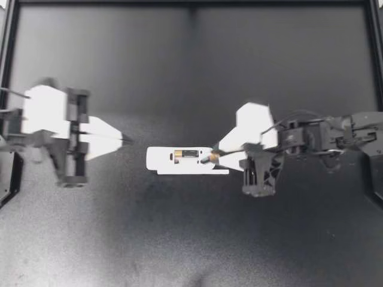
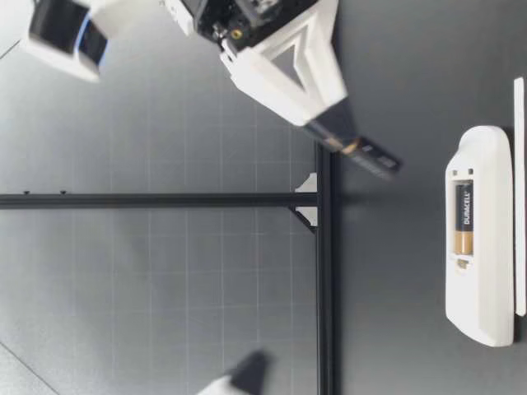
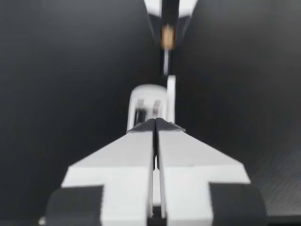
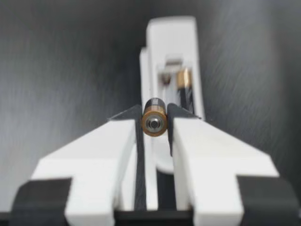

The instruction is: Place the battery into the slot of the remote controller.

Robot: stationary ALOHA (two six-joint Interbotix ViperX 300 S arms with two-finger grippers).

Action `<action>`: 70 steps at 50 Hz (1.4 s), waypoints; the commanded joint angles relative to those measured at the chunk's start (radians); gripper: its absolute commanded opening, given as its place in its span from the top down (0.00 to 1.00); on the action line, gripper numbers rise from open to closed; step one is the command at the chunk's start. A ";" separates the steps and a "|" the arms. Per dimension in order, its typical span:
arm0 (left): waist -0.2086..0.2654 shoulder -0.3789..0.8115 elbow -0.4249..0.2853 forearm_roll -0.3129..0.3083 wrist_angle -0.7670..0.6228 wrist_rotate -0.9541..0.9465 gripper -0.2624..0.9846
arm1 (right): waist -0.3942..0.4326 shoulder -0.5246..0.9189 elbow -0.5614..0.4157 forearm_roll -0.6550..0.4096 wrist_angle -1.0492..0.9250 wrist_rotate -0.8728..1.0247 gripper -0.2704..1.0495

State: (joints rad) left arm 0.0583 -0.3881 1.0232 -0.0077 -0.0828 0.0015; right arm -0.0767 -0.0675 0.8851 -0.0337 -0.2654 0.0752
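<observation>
- Two batteries in view: the held battery (image 1: 209, 158) is clamped between the fingers of the right gripper (image 1: 213, 156), and the seated battery (image 1: 187, 154) lies in the slot of the remote controller (image 1: 164, 160).
- Right arm comes in from the right with its wrist tilted down and its fingertips over the remote's end nearest that arm.
- Low view: held battery (image 2: 370, 155) is above the remote (image 2: 482, 271), not touching it, and slanted down toward the table.
- Right wrist view: held battery (image 4: 154, 117) is seen end-on with a finger on each side, and the seated battery (image 4: 184, 80) is ahead in the slot.
- Left gripper (image 1: 122, 139) has its fingers pressed together with nothing between them. It points at the remote's other end and stays apart from it.
- Remote lies flat on the black table (image 1: 179, 239), between both grippers, with a thin white strip (image 2: 519, 197) just beside it.
</observation>
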 commanded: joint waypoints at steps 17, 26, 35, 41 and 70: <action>0.014 0.236 -0.094 -0.002 0.009 -0.002 0.90 | -0.026 0.146 0.057 0.011 -0.414 0.018 0.75; 0.015 0.307 -0.121 -0.002 0.011 -0.005 0.90 | -0.026 0.196 0.026 0.008 -0.414 0.015 0.75; 0.015 0.364 -0.133 -0.002 0.011 -0.005 0.90 | -0.026 0.224 0.009 0.006 -0.417 0.015 0.75; 0.015 0.385 -0.141 -0.002 0.011 -0.003 0.90 | -0.025 0.239 0.003 0.005 -0.419 0.015 0.75; 0.015 0.433 -0.150 -0.014 0.067 -0.006 0.90 | -0.011 0.299 -0.028 0.005 -0.414 0.017 0.75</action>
State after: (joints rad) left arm 0.0706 0.0491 0.8820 -0.0184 -0.0276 -0.0031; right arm -0.0936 0.2408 0.8728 -0.0276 -0.6750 0.0905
